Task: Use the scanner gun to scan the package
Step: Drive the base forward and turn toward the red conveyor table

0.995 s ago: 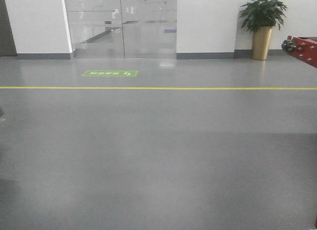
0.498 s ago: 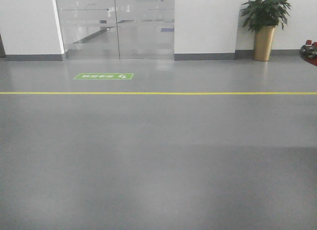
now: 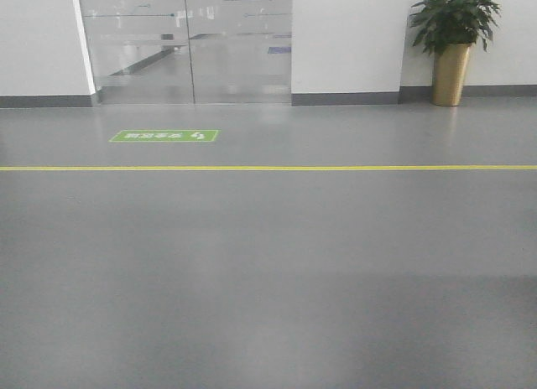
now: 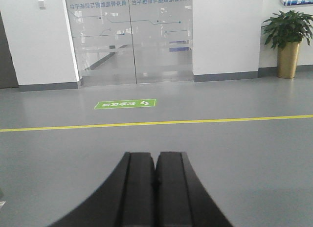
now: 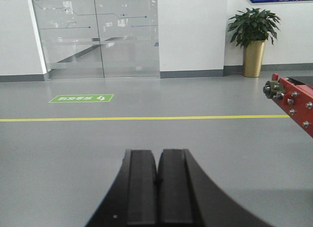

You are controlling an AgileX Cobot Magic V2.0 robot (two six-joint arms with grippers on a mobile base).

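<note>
Three views, and none of them shows the package or the scanner gun, so I cannot tell where they are.

The front view shows only a grey floor (image 3: 268, 280), a yellow line (image 3: 268, 168) across it, a green sign (image 3: 164, 136) beyond the line, glass doors (image 3: 189, 45) and a potted plant (image 3: 453, 45) at the far wall.

In the left wrist view, the left gripper (image 4: 156, 158) points over the floor toward the doors. Its two black fingers are pressed together with nothing between them.

In the right wrist view, the right gripper (image 5: 157, 158) is pressed together in the same way and is also empty. A red metal part (image 5: 293, 107) with bolts reaches in from the right edge, near this arm.

My judgement is that the task has not really begun, because both things must first be found. The main risk is the red part. If the base turns or the right arm swings to that side, the arm could strike it, as the front view does not show it. Also, the fingers must open before any grasp, or they will push the scanner gun away.
</note>
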